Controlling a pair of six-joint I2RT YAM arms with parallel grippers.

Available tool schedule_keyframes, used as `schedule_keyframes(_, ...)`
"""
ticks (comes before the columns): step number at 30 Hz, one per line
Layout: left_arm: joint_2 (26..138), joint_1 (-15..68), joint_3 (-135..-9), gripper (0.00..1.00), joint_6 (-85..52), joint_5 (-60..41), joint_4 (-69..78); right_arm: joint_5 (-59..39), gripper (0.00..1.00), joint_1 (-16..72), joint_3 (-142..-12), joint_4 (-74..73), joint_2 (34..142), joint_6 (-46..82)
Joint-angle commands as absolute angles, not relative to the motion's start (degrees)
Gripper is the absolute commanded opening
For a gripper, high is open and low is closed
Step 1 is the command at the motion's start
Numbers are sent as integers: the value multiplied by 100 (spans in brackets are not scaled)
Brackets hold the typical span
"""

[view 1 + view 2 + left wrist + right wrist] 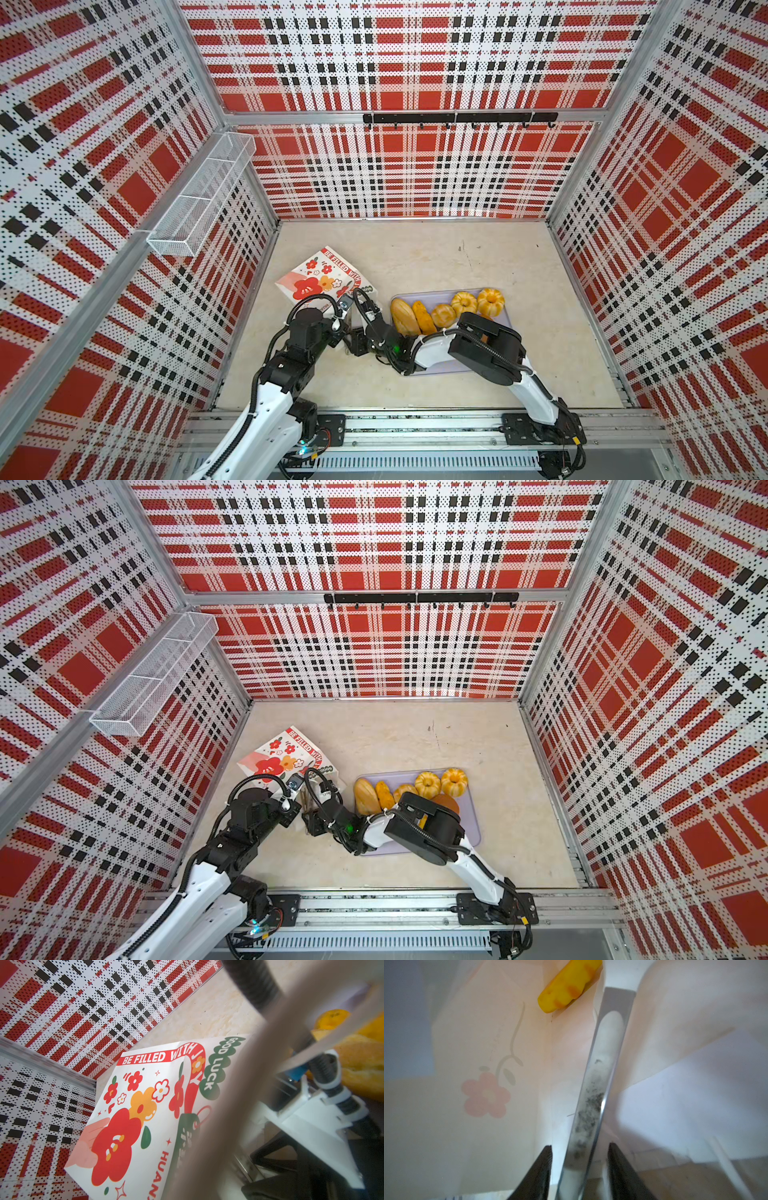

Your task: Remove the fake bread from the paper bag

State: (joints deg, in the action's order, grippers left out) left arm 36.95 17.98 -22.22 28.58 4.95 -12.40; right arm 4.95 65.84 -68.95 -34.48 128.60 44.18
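Note:
The paper bag (pixel 316 274) (pixel 282 752) (pixel 135 1115) lies on its side at the left of the floor, mouth toward the arms. My left gripper (pixel 344 307) is at the mouth's rim, shut on the paper; its jaws are hidden in the left wrist view. My right gripper (pixel 580 1147) points into the bag with its jaws part open around metal tongs. A grey arm of the tongs with a smudged white pad (pixel 602 1084) runs between the jaws. One yellow fake bread (pixel 569 985) lies deep inside, far from the fingertips. Several breads sit on the lavender tray (pixel 505 320): loaves (pixel 402 316), a roll (pixel 444 316), ring buns (pixel 490 301).
The right arm's elbow (pixel 486 349) hangs over the tray's front half. A white wire basket (pixel 199 195) is fixed to the left wall and a black hook rail (pixel 457 118) to the back wall. Plaid walls close three sides; a metal rail (pixel 415 424) runs along the front.

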Motion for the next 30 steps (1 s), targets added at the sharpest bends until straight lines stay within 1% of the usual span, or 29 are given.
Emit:
schedule_keyframes(1, 3621, 1777, -2206, 0, 2839, 531, -1187, 427, 34, 6524, -6749, -3377, 12603, 4373)
schedule_keyframes(3, 3610, 1776, -2206, 0, 2832, 557, -1171, 373, 22, 6483, -6710, -3267, 12450, 4315)
schedule_keyframes(7, 3662, 1779, -2253, 0, 2749, 658, -1142, 83, 9, 6357, -6595, -3190, 12129, 4301)
schedule_keyframes(9, 3715, 1777, -2313, 0, 2694, 780, -1133, -96, 0, 6272, -6469, -3221, 11960, 4422)
schedule_keyframes(13, 3993, 1780, -2465, 0, 2622, 1047, -938, -670, 0, 6162, -6311, -3006, 11578, 4584)
schedule_keyframes(15, 4228, 1780, -2577, 0, 2567, 1210, -801, -998, 0, 6144, -6287, -2545, 11348, 4597)
schedule_keyframes(16, 4346, 1614, -2637, 0, 2534, 1278, -729, -1146, 0, 6144, -6271, -2303, 11221, 4603)
schedule_keyframes(19, 4734, 1490, -2836, 0, 2456, 1442, -486, -1505, 0, 6144, -5926, -1840, 10745, 4728)
schedule_keyframes(22, 5099, 1305, -3059, 0, 2452, 1505, -305, -1728, 0, 6135, -5295, -1655, 10101, 4915)
schedule_keyframes(25, 5353, 1146, -3198, 0, 2544, 1398, -97, -1845, 0, 6135, -4776, -1211, 9233, 4858)
schedule_keyframes(27, 5459, 1113, -3196, 0, 2683, 1414, 79, -1829, 0, 6111, -4658, -583, 8584, 4627)
schedule_keyframes(30, 5545, 1060, -3180, 0, 2733, 1380, 192, -1728, 0, 5898, -4850, 752, 7688, 4184)
